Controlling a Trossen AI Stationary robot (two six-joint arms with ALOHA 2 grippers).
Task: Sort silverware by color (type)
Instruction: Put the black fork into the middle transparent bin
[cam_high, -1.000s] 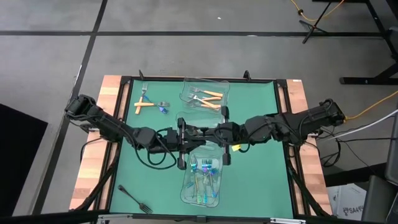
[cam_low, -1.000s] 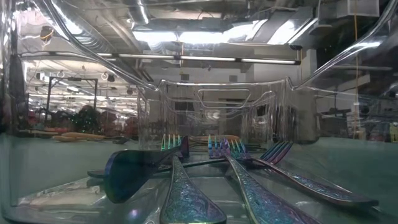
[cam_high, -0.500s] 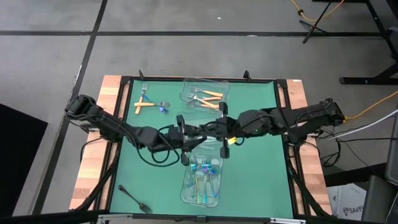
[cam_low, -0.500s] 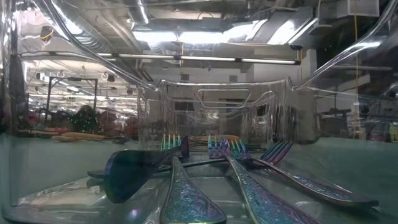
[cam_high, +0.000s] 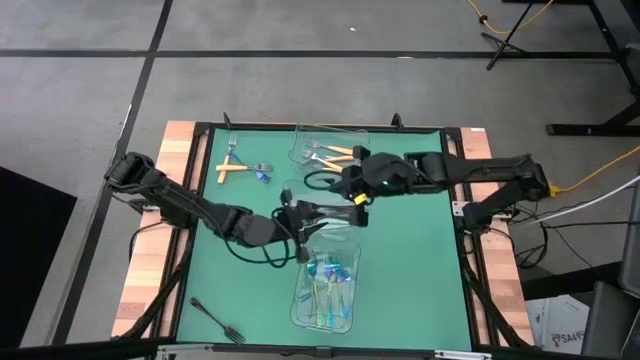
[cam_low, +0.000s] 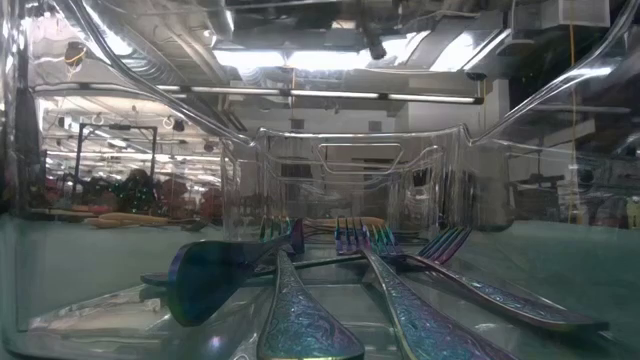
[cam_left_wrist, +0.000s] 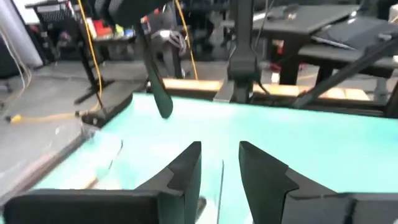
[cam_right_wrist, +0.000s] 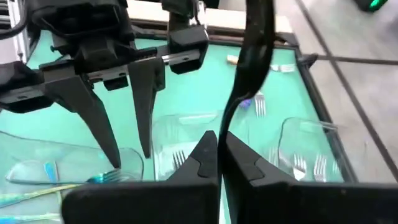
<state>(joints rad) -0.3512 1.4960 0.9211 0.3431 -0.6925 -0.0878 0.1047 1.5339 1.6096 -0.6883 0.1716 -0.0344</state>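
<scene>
Green worktop (cam_high: 420, 260) on a wooden frame, grey floor around it.

Left side: one dark fork (cam_high: 218, 318) is seen lying loose near the front edge. Two orange-handled forks (cam_high: 232, 168) are seen loose near the far edge.

Centre: the left pincer (cam_left_wrist: 219, 149) is held high over the mat, just beyond the near container (cam_high: 297, 300), in which the iridescent forks (cam_high: 325, 280) are collected. Its fingers are now parted and nothing is seen between them; a second ago they were closed and met the other arm mid-table.

Right of centre: the right pincer (cam_right_wrist: 217, 143) is clamped on the handle of a second dark fork (cam_right_wrist: 255, 56), which is held upright. This arm has been drawn back toward the far container (cam_high: 300, 150), where more orange-handled forks are kept.

Judgement: a hand-over is completed, and the fork is now carried by the right arm. A third clear container is visible between the near and far ones, so a drop point is available.
</scene>
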